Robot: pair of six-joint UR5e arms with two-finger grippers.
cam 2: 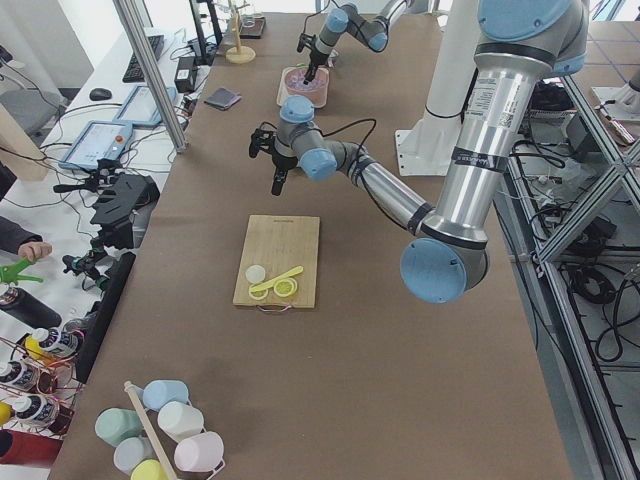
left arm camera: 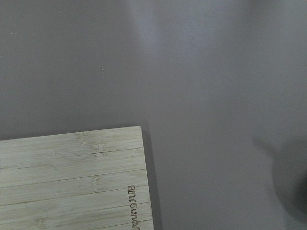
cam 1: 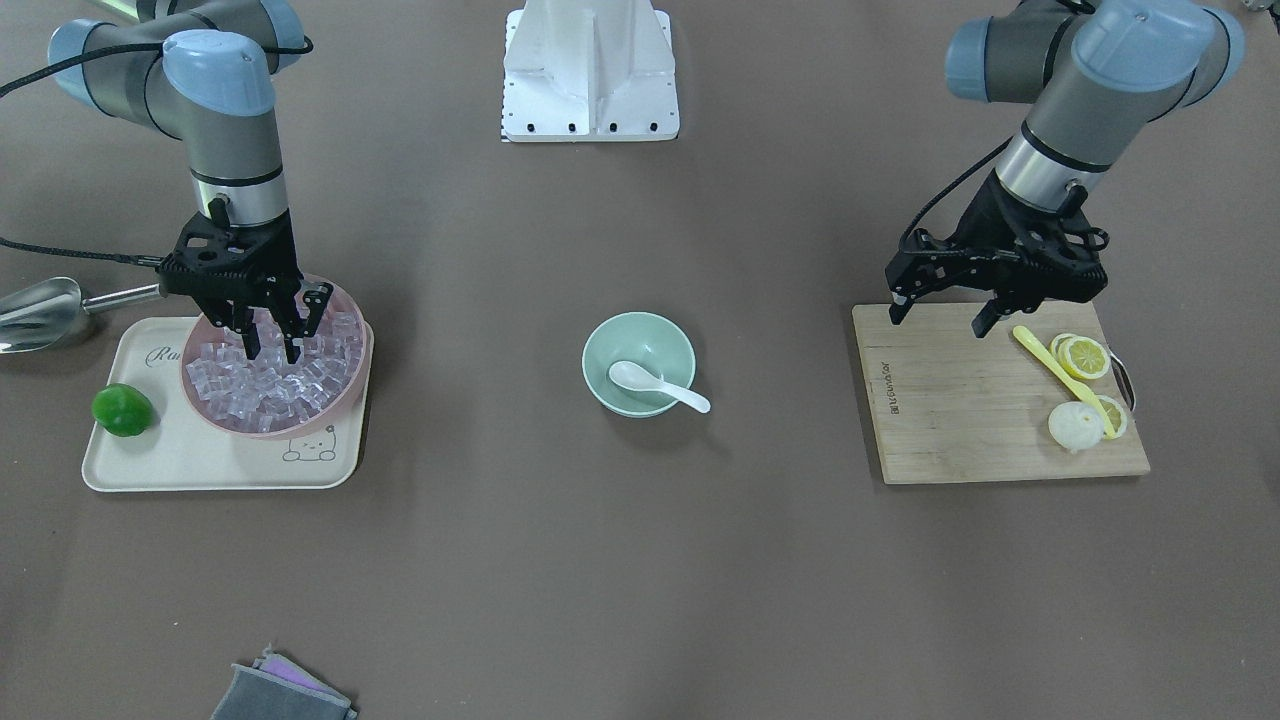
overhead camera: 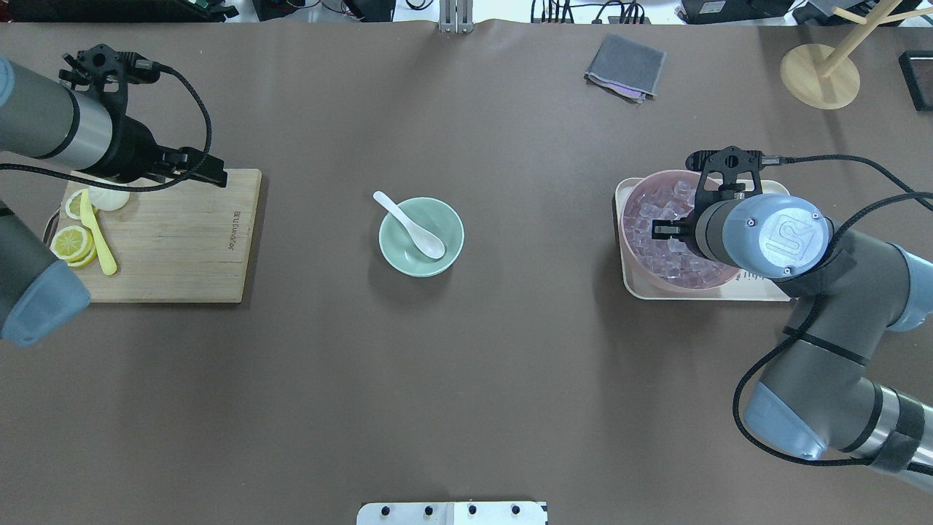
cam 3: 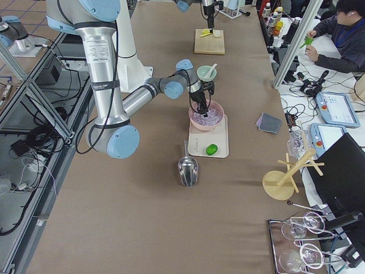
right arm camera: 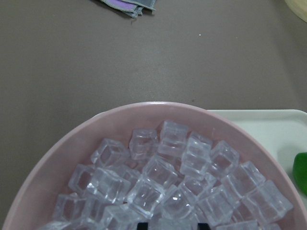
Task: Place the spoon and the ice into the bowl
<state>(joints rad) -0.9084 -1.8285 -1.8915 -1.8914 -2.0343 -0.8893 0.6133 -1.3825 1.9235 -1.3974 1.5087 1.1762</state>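
Observation:
The white spoon (cam 1: 657, 385) lies in the mint-green bowl (cam 1: 600, 345) at the table's middle, scoop inside and handle over the rim; both also show in the overhead view, the spoon (overhead camera: 412, 224) and the bowl (overhead camera: 448, 251). Several clear ice cubes (right arm camera: 158, 172) fill a pink bowl (cam 1: 350, 400). My right gripper (cam 1: 270, 350) is closing, its fingertips down among the cubes. My left gripper (cam 1: 940, 315) is open and empty above the far corner of the cutting board (cam 1: 960, 420).
The pink bowl stands on a cream tray (cam 1: 200, 465) with a green fruit (cam 1: 123, 410). A steel scoop (cam 1: 40, 312) lies beside the tray. Lemon slices (cam 1: 1085, 357) and a yellow utensil (cam 1: 1060, 372) lie on the board. A grey cloth (cam 1: 280, 695) lies at the front edge.

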